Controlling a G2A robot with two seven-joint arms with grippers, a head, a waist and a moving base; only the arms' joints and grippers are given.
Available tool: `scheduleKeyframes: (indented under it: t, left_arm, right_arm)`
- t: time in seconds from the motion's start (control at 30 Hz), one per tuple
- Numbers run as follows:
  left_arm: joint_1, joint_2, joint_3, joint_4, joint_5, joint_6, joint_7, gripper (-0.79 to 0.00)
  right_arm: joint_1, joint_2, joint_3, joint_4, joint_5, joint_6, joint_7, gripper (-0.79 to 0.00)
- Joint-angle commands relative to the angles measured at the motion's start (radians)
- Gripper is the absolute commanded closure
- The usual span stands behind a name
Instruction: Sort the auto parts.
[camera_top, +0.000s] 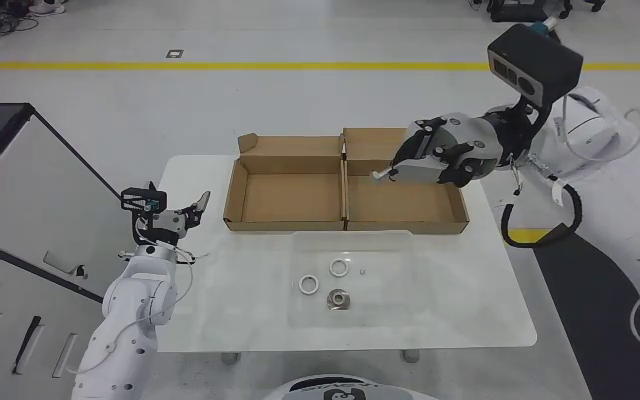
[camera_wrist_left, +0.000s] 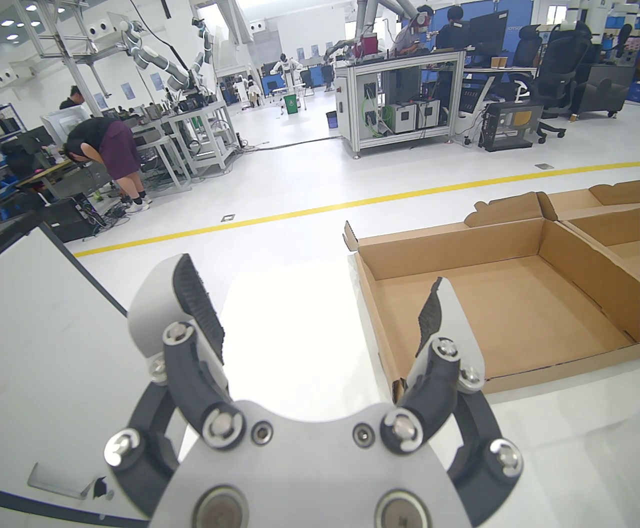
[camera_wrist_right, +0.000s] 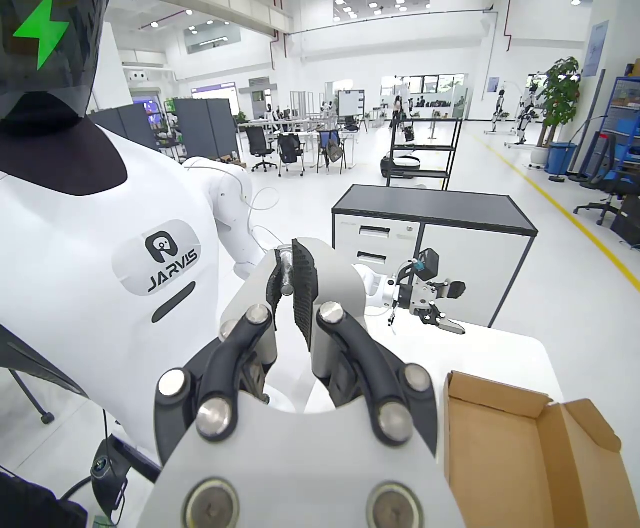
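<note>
- The bolt (camera_wrist_right: 286, 274) is clenched between the pads of the right gripper (camera_wrist_right: 291, 262), and it is held over the right-hand box (camera_top: 410, 207), above the part next to the wall shared with the other box (camera_top: 285, 200).
- The long axis of the bolt is seen to run roughly along the long side of the right-hand box, so a release straight down is judged to be the coming move; the floor below appears bare.
- The left gripper (camera_wrist_left: 310, 280) is kept spread wide with nothing in it, well apart from the right-hand box, beyond the other box.
- Two rings (camera_top: 307, 285) (camera_top: 340, 267) and a nut (camera_top: 338, 298) are left on the table, in front of the left-hand box, about midway between the two arms.
</note>
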Motion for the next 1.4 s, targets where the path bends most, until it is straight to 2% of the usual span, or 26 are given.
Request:
scheduleKeyframes:
  t: [0.0, 0.13, 0.3, 0.47, 0.7, 0.9, 1.13, 1.37]
  left_arm:
    - [0.000, 0.000, 0.000, 0.000, 0.000, 0.000, 0.000, -0.785]
    - [0.000, 0.000, 0.000, 0.000, 0.000, 0.000, 0.000, -0.785]
    - [0.000, 0.000, 0.000, 0.000, 0.000, 0.000, 0.000, -0.785]
    - [0.000, 0.000, 0.000, 0.000, 0.000, 0.000, 0.000, -0.785]
    - [0.000, 0.000, 0.000, 0.000, 0.000, 0.000, 0.000, -0.785]
    - [0.000, 0.000, 0.000, 0.000, 0.000, 0.000, 0.000, -0.785]
    - [0.000, 0.000, 0.000, 0.000, 0.000, 0.000, 0.000, -0.785]
    - [0.000, 0.000, 0.000, 0.000, 0.000, 0.000, 0.000, -0.785]
  right_arm:
    - [-0.018, -0.002, 0.009, -0.019, -0.010, 0.013, -0.032, 0.000]
    - [-0.056, -0.008, 0.021, -0.056, 0.045, -0.004, -0.061, 0.000]
    - [-0.099, -0.019, 0.047, -0.101, 0.170, -0.004, -0.023, 0.000]
    - [-0.152, -0.041, 0.082, -0.145, 0.324, -0.004, 0.004, 0.000]
    - [-0.216, -0.080, 0.124, -0.189, 0.435, -0.004, 0.004, 0.000]
    - [-0.238, -0.098, 0.135, -0.169, 0.377, 0.009, 0.017, 0.000]
    - [-0.233, -0.099, 0.151, -0.116, 0.220, 0.086, 0.094, 0.000]
    - [-0.248, -0.109, 0.153, -0.130, 0.238, 0.100, 0.108, 0.000]
